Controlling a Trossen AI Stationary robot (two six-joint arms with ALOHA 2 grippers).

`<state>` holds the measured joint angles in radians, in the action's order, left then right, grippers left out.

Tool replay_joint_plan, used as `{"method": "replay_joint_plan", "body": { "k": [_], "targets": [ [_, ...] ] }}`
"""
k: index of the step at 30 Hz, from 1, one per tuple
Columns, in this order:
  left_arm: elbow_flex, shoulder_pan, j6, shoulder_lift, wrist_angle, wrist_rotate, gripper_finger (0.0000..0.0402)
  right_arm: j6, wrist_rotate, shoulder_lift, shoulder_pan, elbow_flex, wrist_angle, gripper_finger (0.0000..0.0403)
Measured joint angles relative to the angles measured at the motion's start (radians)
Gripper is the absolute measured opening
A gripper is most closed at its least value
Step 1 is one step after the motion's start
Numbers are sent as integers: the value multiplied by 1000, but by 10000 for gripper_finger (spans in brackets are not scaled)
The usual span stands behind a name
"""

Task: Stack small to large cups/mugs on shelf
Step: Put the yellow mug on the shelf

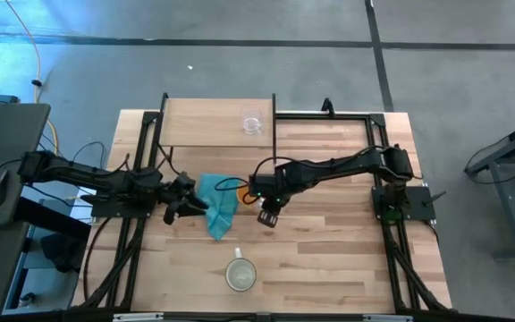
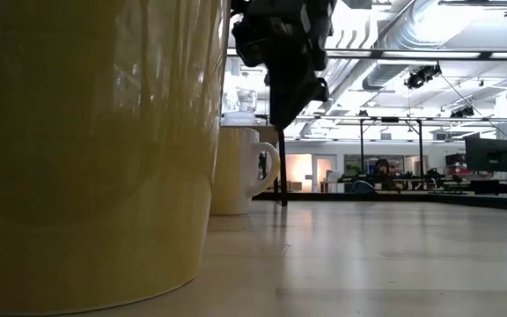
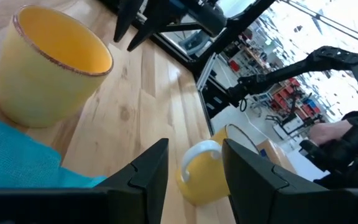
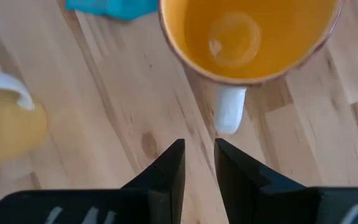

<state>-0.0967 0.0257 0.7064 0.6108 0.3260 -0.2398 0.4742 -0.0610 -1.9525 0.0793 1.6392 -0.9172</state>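
Observation:
The small clear glass cup [image 1: 252, 123] stands upright on the light-wood shelf [image 1: 199, 125] at the table's far side. The orange mug [image 4: 247, 31], pale outside, stands on the planks under my right arm [image 1: 254, 189], its white handle [image 4: 230, 109] pointing at my right gripper [image 4: 199, 162]. That gripper hovers above, fingers down and a narrow gap apart, touching nothing. The cream-white mug [image 1: 240, 274] stands near the table's near edge. My left gripper [image 3: 194, 165] is open at the left edge of the teal cloth [image 1: 217, 206].
The teal cloth lies crumpled between the two grippers, left of the orange mug [image 3: 48, 62]. The cream mug [image 2: 86, 150] fills the low view's left. Black frame rails run along the table's left and right sides. Bare planks lie right of the mugs.

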Motion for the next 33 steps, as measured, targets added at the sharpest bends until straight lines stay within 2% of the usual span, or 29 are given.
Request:
{"method": "replay_joint_plan", "body": {
  "k": [6,12,21,33],
  "targets": [
    [0,0,-7,-78,-93,0,138,-2,4,-18,0,0,55,78],
    [1,0,-10,-197,-213,24,138,-2,42,-19,0,0,43,78],
    [1,0,-10,-366,-334,76,138,-1,42,-44,0,0,37,78],
    [1,0,1,-428,-383,102,138,23,84,-45,-2,1,14,78]
  ]
}}
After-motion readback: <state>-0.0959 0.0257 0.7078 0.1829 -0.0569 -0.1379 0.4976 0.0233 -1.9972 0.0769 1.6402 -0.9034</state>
